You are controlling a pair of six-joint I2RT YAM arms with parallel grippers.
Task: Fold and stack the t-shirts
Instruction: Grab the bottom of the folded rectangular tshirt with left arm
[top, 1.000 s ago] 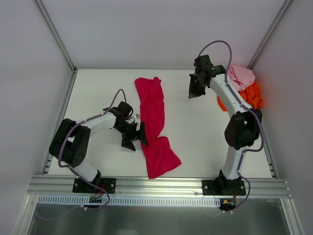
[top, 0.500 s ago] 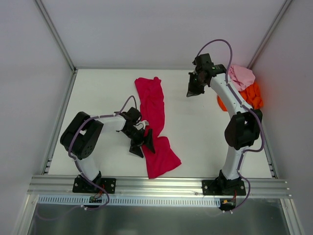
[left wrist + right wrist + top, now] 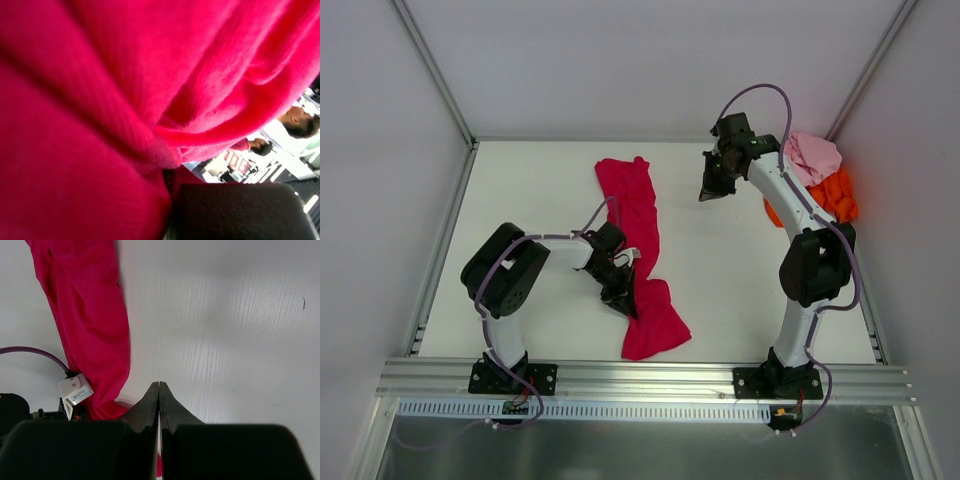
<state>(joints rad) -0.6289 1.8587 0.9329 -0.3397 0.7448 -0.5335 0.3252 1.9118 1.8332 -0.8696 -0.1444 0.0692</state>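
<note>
A crimson-magenta t-shirt [image 3: 635, 215] lies as a long crumpled strip down the middle of the white table [image 3: 520, 190]. My left gripper [image 3: 625, 294] sits low on its left edge near the lower end and is shut on the cloth. In the left wrist view the crimson cloth [image 3: 100, 100] fills the frame and runs between the jaws of that gripper [image 3: 172, 181]. My right gripper [image 3: 708, 192] hangs shut and empty over bare table to the right of the shirt's top; its wrist view shows the gripper [image 3: 159, 385] with its jaws pressed together and the shirt [image 3: 90, 315] to the left. A pale pink t-shirt [image 3: 813, 155] lies bunched on a bright orange one [image 3: 838, 195] at the far right.
White walls enclose the table on three sides. An aluminium rail [image 3: 640, 378] runs along the near edge by both arm bases. The right arm's upper links reach past the pink and orange heap. The left arm's wrist connector [image 3: 75, 390] shows in the right wrist view.
My left gripper slid right onto the crimson shirt's edge and closed on it, bunching the cloth there. The right gripper drifted slightly left and stayed shut.
</note>
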